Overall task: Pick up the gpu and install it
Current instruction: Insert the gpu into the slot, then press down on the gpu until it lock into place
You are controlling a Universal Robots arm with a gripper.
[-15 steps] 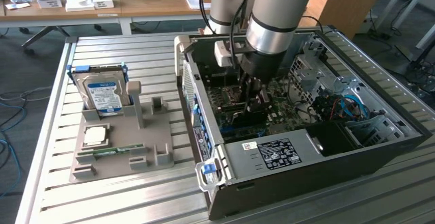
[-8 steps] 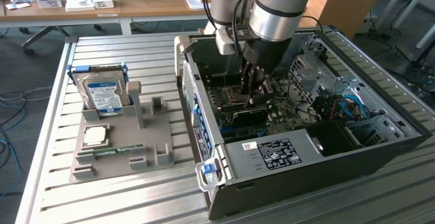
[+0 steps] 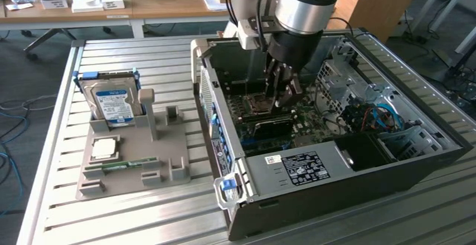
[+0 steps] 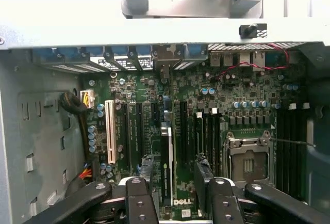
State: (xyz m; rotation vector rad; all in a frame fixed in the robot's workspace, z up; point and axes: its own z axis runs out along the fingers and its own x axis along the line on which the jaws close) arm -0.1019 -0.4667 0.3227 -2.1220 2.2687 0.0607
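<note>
Gpu sits inside the open computer case, standing on edge in a slot of the motherboard, beside the empty CPU socket. From the exterior view it reads as a dark slab low in the case. From the wrist view it is a thin edge-on board with a pale strip along it and a DELL label at its near end. Gripper is down inside the case directly over the card, jaws spread wide, holding nothing. The dark fingers straddle the card edge with a gap on each side. Arm and gripper body leave most of the card showing in the exterior view. Other slots in the case: a white one plus black ones flanking the card. Outside the case, on the exterior view's left: grey fixture tray with a hard drive standing upright, a CPU chip lying flat, and a RAM stick.
</note>
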